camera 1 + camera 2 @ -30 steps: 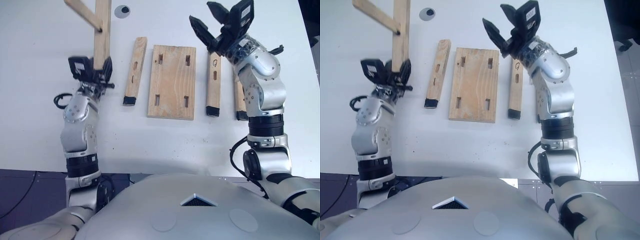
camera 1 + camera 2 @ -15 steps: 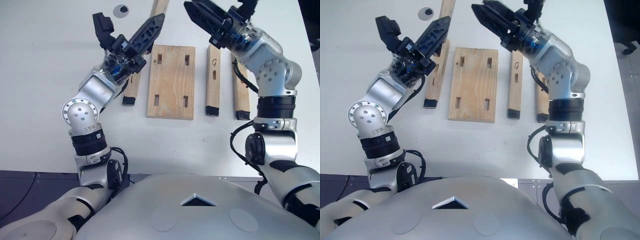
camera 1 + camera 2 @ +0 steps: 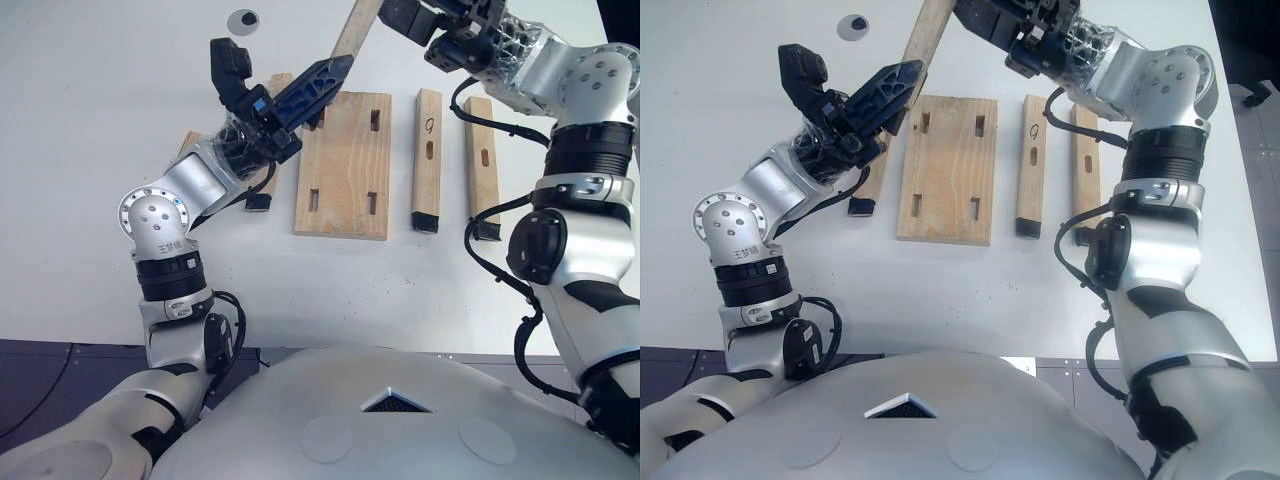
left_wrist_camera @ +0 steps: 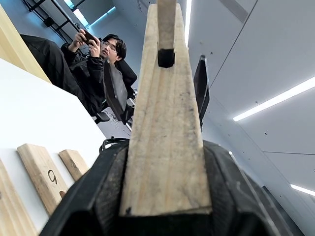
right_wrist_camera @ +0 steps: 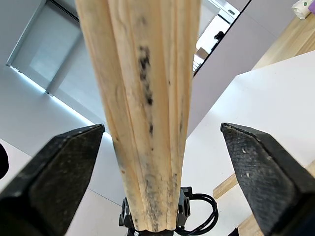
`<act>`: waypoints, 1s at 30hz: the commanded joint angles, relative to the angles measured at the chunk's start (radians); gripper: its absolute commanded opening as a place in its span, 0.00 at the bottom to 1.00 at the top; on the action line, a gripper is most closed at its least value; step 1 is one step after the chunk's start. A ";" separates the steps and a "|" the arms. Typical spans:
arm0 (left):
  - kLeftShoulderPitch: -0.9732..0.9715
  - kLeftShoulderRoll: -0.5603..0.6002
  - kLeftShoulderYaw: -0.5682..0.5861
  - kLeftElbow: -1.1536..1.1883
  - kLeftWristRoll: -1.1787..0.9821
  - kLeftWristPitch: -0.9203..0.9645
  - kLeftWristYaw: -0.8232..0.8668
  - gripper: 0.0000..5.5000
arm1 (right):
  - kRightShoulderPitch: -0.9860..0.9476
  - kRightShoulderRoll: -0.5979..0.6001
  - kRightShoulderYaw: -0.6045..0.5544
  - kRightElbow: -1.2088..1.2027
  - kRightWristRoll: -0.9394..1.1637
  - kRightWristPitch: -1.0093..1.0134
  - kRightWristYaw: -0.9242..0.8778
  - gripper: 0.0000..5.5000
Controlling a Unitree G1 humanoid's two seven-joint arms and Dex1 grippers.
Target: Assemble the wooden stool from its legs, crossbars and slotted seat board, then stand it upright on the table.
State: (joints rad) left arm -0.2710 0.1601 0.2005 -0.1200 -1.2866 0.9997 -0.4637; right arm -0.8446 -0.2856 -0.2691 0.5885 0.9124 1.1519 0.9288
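Near strip of white counter (image 3: pixel 380 290) bare to its front edge. Slotted seat board (image 3: pixel 343 165) lies flat mid-counter. Marked leg (image 3: pixel 427 160) and outer leg (image 3: pixel 483 165) lie parallel to its right with gaps between; left leg (image 3: pixel 262 190) sits by its left edge, partly under the left arm. Left end effector (image 4: pixel 165 196) pinches raised leg (image 3: pixel 357 25), crossbar (image 4: pixel 166 19) seated in its slot. Right end effector (image 5: pixel 162 130) is spread either side of that leg's far end, gaps both sides. Grey disc (image 3: pixel 243 18) lies near the far edge
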 commanded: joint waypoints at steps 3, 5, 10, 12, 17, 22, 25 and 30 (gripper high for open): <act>0.007 0.007 -0.010 0.003 0.002 0.004 -0.008 0.36 | -0.039 0.014 -0.019 0.018 0.002 0.021 -0.009 0.67; 0.006 0.010 -0.010 0.002 -0.002 0.008 -0.010 0.36 | -0.037 0.013 -0.020 0.016 0.002 0.025 -0.008 0.60; 0.014 0.016 -0.025 0.004 0.023 0.009 -0.009 0.36 | -0.035 0.017 -0.016 0.011 -0.004 0.027 -0.003 0.44; 0.019 0.017 -0.031 -0.001 0.027 0.011 -0.012 0.36 | -0.033 0.019 -0.016 0.009 -0.006 0.025 -0.003 0.38; 0.023 0.020 -0.022 0.003 0.020 0.009 -0.007 0.36 | -0.031 0.024 -0.020 0.011 -0.013 0.011 -0.004 0.37; 0.029 0.030 -0.028 0.011 0.058 -0.008 -0.018 0.45 | -0.005 0.015 0.019 -0.015 -0.047 -0.037 0.032 0.37; 0.043 0.036 -0.018 0.039 0.078 -0.018 -0.022 0.55 | 0.038 0.013 0.025 -0.025 -0.073 -0.096 0.045 0.37; 0.114 0.056 0.010 0.019 0.071 -0.024 -0.050 0.69 | 0.106 -0.010 -0.029 -0.051 -0.082 -0.243 0.073 0.37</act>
State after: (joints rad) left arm -0.1804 0.1997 0.1989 -0.0856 -1.2199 0.9807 -0.5006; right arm -0.7460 -0.2845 -0.2666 0.5647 0.8216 0.9455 0.9915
